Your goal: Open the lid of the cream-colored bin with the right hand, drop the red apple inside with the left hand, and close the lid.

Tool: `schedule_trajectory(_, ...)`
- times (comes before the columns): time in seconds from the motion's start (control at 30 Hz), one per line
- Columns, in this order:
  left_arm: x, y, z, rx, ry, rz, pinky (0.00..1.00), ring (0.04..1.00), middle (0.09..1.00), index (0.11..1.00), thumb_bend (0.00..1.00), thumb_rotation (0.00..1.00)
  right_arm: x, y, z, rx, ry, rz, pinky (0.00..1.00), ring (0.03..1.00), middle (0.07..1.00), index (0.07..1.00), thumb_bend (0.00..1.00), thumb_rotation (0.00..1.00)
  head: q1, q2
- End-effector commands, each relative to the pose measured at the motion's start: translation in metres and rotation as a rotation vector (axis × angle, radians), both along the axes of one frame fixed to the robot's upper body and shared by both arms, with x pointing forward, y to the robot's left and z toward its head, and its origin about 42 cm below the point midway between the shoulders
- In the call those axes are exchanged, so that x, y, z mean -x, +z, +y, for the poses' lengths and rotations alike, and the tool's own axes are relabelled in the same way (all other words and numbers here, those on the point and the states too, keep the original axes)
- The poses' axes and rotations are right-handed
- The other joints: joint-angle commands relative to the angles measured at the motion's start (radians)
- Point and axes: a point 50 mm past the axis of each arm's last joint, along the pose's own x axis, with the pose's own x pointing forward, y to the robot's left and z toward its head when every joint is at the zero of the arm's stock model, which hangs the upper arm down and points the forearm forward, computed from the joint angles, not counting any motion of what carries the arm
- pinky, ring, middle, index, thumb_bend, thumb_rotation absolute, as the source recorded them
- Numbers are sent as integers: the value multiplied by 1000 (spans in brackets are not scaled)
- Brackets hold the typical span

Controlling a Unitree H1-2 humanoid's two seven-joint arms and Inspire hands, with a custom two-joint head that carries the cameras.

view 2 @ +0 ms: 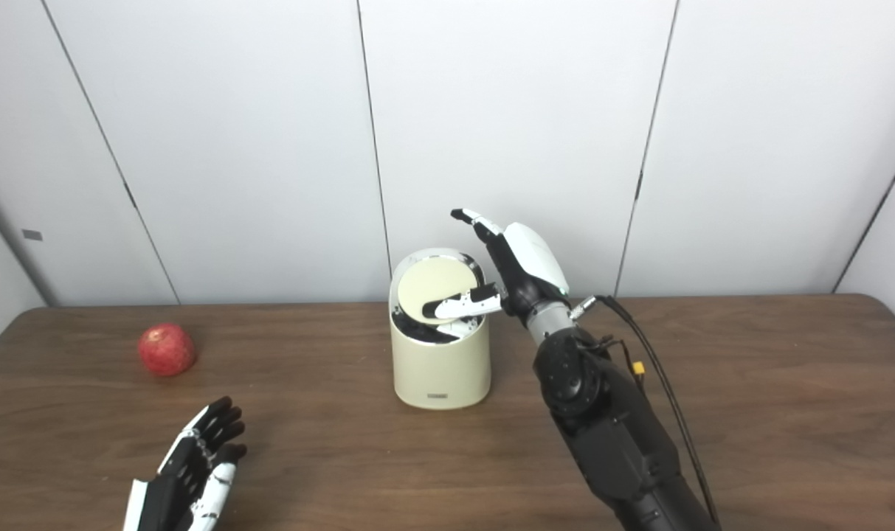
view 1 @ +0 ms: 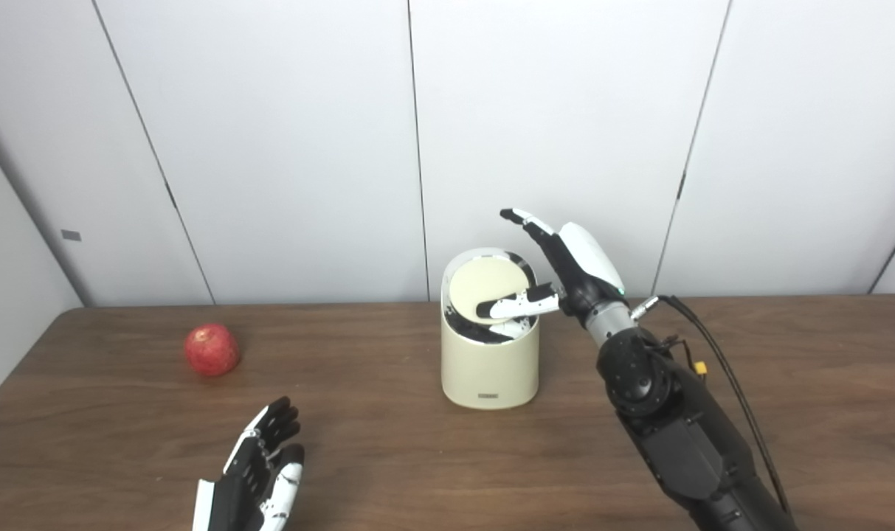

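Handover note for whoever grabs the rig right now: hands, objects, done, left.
Right robot hand: fingers apart, thumb laid across the shut lid of the cream-colored bin, other fingers raised behind it. Not gripping anything.
Left robot hand: open, empty, low near the front edge of the table.
Red apple: on the table, far left of the bin, untouched.
Done: nothing yet, lid still shut.
Left: open the lid, pick the apple with the left robot hand, drop it in, close the lid.
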Motion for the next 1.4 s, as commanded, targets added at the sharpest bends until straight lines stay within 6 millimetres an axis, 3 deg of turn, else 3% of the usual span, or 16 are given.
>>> schedule_trajectory(0.0, 18, -27, -11, 48, 7, 105, 761, 823, 840, 873, 399, 530, -4, 29, 7, 103, 21, -125, 859, 916, 909, 901, 908, 259, 2, 2)
schedule_trajectory(0.17, 18, -27, -11, 50, 3, 101, 768, 827, 843, 872, 413, 556, -3, 31, 7, 235, 13, -192, 875, 932, 916, 895, 963, 209, -1, 5)
schedule_trajectory(0.3, 18, -27, -11, 54, 4, 102, 776, 829, 843, 874, 418, 560, -2, 32, 7, 236, 19, -196, 869, 930, 914, 891, 980, 181, -1, 5)
schedule_trajectory(0.47, 19, -26, -11, 44, 6, 102, 774, 826, 839, 871, 413, 575, -1, 35, 4, 107, 31, -153, 885, 927, 905, 884, 953, 204, 3, 10)
schedule_trajectory(0.63, 19, -26, -12, 49, 6, 104, 776, 828, 841, 872, 411, 564, 2, 44, -7, -213, 22, -56, 819, 885, 899, 864, 873, 223, 5, 13)
schedule_trajectory(0.67, 19, -26, -12, 50, 4, 102, 775, 826, 841, 872, 408, 563, 2, 47, -13, -275, 11, -32, 802, 880, 897, 865, 815, 267, 5, 14)
schedule_trajectory(0.77, 19, -26, -12, 47, 0, 103, 763, 824, 841, 873, 406, 561, 6, 53, -31, -491, 6, 63, 756, 849, 877, 850, 632, 628, 5, 13)
schedule_trajectory(0.83, 18, -26, -12, 45, 0, 105, 758, 822, 841, 873, 418, 570, 10, 53, -43, -628, 38, 127, 823, 889, 905, 880, 573, 826, 5, 14)
schedule_trajectory(0.9, 18, -26, -12, 48, 0, 105, 753, 820, 840, 872, 426, 572, 14, 50, -51, -695, 50, 163, 877, 922, 925, 872, 577, 919, 5, 14)
schedule_trajectory(1.03, 18, -25, -11, 53, 1, 109, 770, 831, 847, 879, 425, 567, 36, 32, -70, -733, 49, 185, 895, 944, 943, 881, 529, 993, 5, 16)
schedule_trajectory(1.37, 17, -25, -7, 53, 9, 105, 766, 818, 832, 861, 443, 548, 90, -15, -88, -732, 16, 244, 905, 944, 926, 884, 529, 1000, 8, 30)
